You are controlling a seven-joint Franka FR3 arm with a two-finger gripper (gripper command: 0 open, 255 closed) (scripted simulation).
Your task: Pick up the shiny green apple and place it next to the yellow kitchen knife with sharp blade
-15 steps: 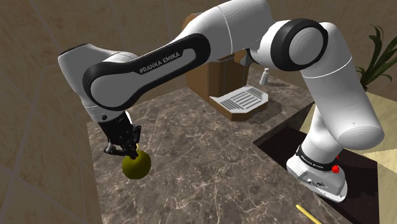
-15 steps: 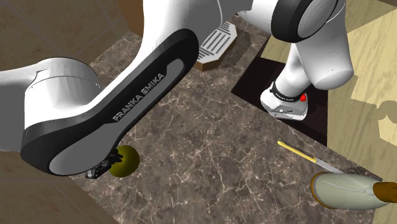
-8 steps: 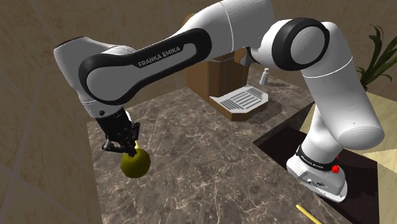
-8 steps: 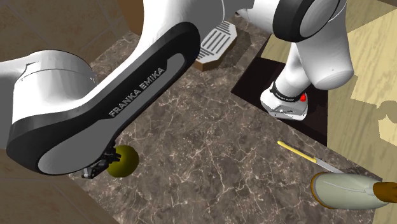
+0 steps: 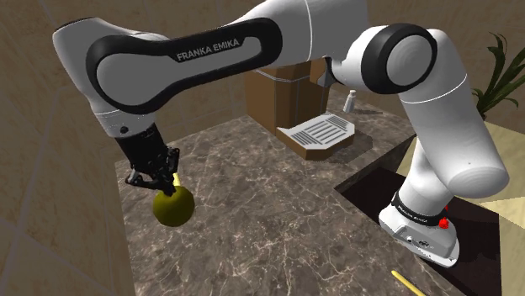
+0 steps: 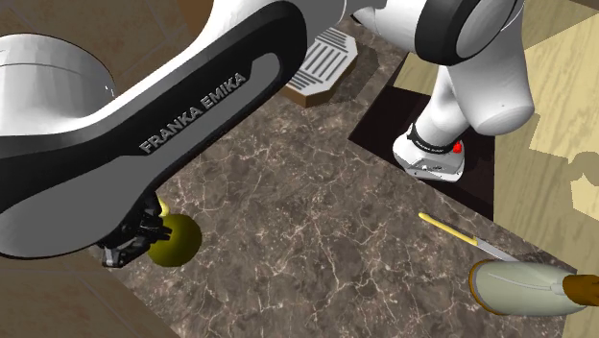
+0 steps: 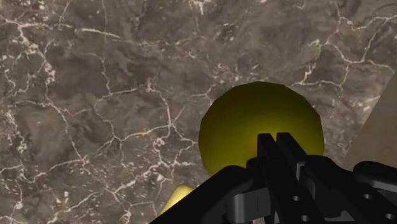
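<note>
veined brown marble counter point(image 5: 269, 210); end effector point(image 5: 167, 187) pinches round glossy olive-green apple point(image 5: 173, 208), seemingly by its top.

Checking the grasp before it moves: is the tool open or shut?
Shut on the apple: the tool has its fingers nearly together, pinching the apple's top.

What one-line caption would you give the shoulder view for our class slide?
Black gripper clasping a yellow-green apple near a corner of the marbled counter, the yellow knife far across it.
</note>
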